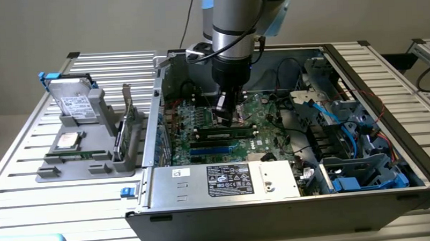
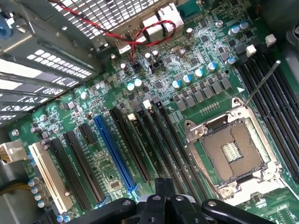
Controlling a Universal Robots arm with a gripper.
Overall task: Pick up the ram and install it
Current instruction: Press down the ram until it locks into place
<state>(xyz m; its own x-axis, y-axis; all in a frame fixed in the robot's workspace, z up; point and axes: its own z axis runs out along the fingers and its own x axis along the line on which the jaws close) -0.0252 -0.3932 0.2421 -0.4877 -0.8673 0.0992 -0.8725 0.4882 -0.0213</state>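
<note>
- One grey holder tray (image 1: pixel 73 171) sits on the slatted worktop (image 1: pixel 31 196) at the exterior view's left, well apart from the arm.
- Standing in that tray is a hard drive (image 1: pixel 75 101); a square silver chip (image 1: pixel 67 140) lies lower in it, and a green expansion card (image 1: pixel 129 115) stands upright along its side nearest the computer.
- A thin green stick (image 1: pixel 77 156) lies flat near the tray's front edge; it looks like a second memory stick, though this is hard to tell.
- Right of the tray, the open computer case (image 1: pixel 275 204) lies on its side with the green motherboard (image 1: pixel 200 121) exposed.
- The ram (image 1: pixel 225 134) sits in a memory slot on the motherboard, lying level along it, with a blue slot in front, past a black one.
- The hand (image 1: pixel 224 120) hangs straight down over the ram, its tip at or just above the stick's top edge; its fingers are closed together with nothing between them.
- In the wrist view, the empty CPU socket (image 2: pixel 232 154) shows with its lever (image 2: pixel 261 84) raised, beside black expansion slots and one blue slot (image 2: pixel 114 154).
</note>
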